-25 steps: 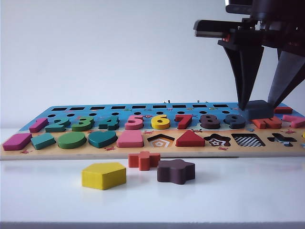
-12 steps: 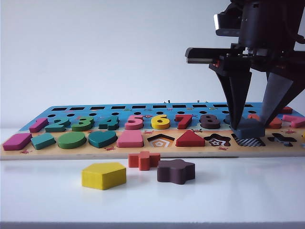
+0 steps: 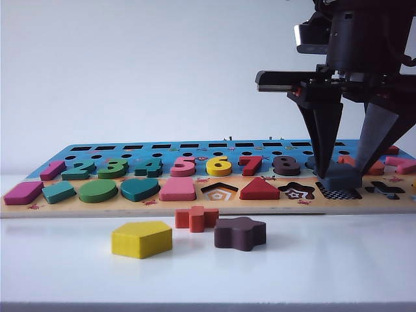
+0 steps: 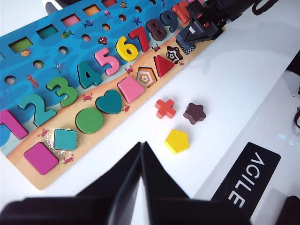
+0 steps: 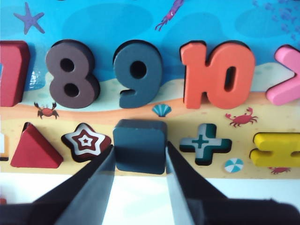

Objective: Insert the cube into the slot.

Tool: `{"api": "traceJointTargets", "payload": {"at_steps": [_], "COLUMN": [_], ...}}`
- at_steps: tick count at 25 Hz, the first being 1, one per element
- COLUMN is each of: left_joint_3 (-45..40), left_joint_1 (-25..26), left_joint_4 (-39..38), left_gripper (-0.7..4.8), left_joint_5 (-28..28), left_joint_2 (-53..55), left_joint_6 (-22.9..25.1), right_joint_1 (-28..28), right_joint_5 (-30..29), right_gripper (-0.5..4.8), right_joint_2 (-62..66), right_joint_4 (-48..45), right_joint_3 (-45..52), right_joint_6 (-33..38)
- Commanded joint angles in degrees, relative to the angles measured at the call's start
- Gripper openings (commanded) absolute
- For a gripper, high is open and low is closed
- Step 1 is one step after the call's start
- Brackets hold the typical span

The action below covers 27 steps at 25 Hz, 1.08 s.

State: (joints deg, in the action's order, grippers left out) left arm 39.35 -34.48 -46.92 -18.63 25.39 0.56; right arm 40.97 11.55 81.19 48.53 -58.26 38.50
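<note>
Right gripper: jaws closed on the two opposite sides of the cube.
Cube: dark navy, rounded corners, held between the star cutout and the cross cutout.
Slot: hidden beneath the cube.
Puzzle board: numerals 8, 9 and 10 seated above the cube.
Red triangle: seated beside the star cutout.
Bench: white strip between the jaws.

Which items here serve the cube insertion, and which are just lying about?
In play: cube, clamped in the right pincer; checkerboard slot under it.
Idle: yellow pentagon, red cross, maroon flower block; left pincer, shut, away from the board.
</note>
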Motion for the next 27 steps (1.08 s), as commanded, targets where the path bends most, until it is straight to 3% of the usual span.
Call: {"api": "traceJointTargets", "payload": {"at_steps": [1, 27], "left_joint_3": [0.22, 0.22], "left_joint_1": [0.11, 0.09], "left_joint_4": [1.18, 1.18], "left_gripper": [0.07, 0.07], "left_joint_5": [-0.44, -0.44], "left_joint_2": [0.07, 0.07], "left_joint_6": [0.04, 0.04], "right_joint_1": [0.11, 0.11], "right_joint_5": [0.02, -1.01], "right_gripper": [0.39, 0.35], "right_joint_2": [-0.07, -0.07], "right_joint_4": [-0.46, -0.07], "right_joint_3": [-0.07, -0.04], "right_joint_6": [-0.72, -0.90]}}
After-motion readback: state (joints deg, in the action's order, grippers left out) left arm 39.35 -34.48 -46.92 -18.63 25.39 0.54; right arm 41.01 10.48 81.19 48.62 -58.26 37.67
